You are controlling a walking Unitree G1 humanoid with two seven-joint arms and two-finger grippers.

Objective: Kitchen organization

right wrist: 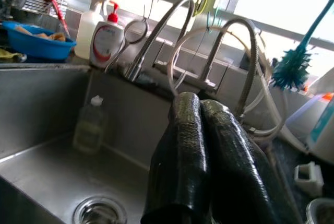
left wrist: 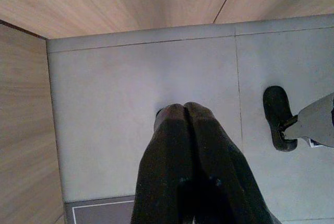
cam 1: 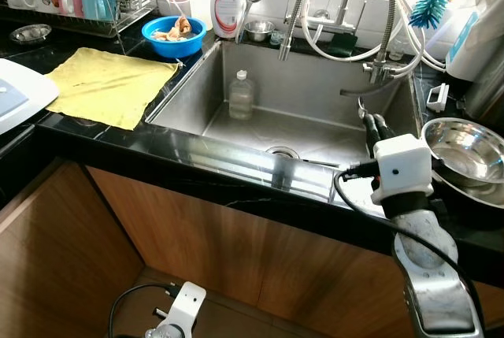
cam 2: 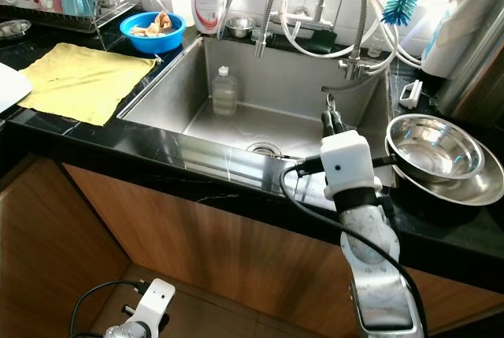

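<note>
Black stone bench [cam 1: 94, 143] around a steel sink [cam 1: 315, 129]; a clear bottle [cam 1: 240, 95] stands at its back wall. My right pincer [cam 1: 372, 128], fingers together and empty, hangs over the sink's right side. I'd open wide first, then reach across low. Left pincer [left wrist: 183, 114] idles closed, empty.

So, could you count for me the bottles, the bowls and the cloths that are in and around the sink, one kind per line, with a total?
Bottles: at least 3, the clear bottle in the sink and the white pump bottle and white spray bottle behind it.
Bowls: 4, the blue bowl, the small steel bowl, and two stacked steel bowls right of the sink.
Cloths: 1, the yellow cloth.
Total: at least 8
</note>
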